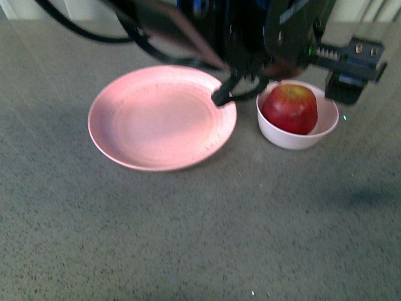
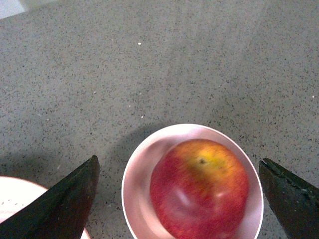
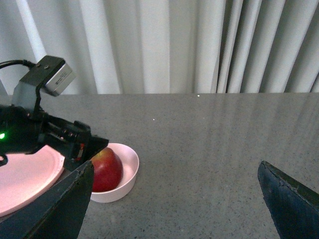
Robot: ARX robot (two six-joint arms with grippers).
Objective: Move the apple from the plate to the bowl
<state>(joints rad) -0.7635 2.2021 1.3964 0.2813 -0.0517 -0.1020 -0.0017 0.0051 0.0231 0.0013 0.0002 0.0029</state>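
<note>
The apple [image 1: 290, 108] sits in the bowl [image 1: 294, 139], a smooth, glossy, round fruit, dark red with a yellow-orange patch around the stem dimple. It nearly fills the small, deep, pale pink-white bowl, whose wall is plain and whose rim is thin. Just beside the bowl, on the robot's left, lies the plate [image 1: 156, 119], wide, shallow and pink with a low raised rim and a faintly speckled glaze; nothing lies on it. Both stand on a grey table [image 1: 200, 238] with a fine dark speckle and a matt, stone-like look. The right wrist view shows a pale pleated curtain [image 3: 164, 45] hanging behind the table. The left arm's black body and a dark cable cross the top of the front view and hide little of the far rims of plate and bowl. The left gripper [image 2: 178, 162] hangs over the bowl with its jaws spread wide, one dark tapered finger [image 2: 65, 204] to each side of the bowl, clear of the apple and holding nothing. The right gripper [image 3: 174, 167] is off to the side, well apart from the bowl, also spread and empty. The apple has no clear long axis; its stem end faces up, tipped slightly to one side.
</note>
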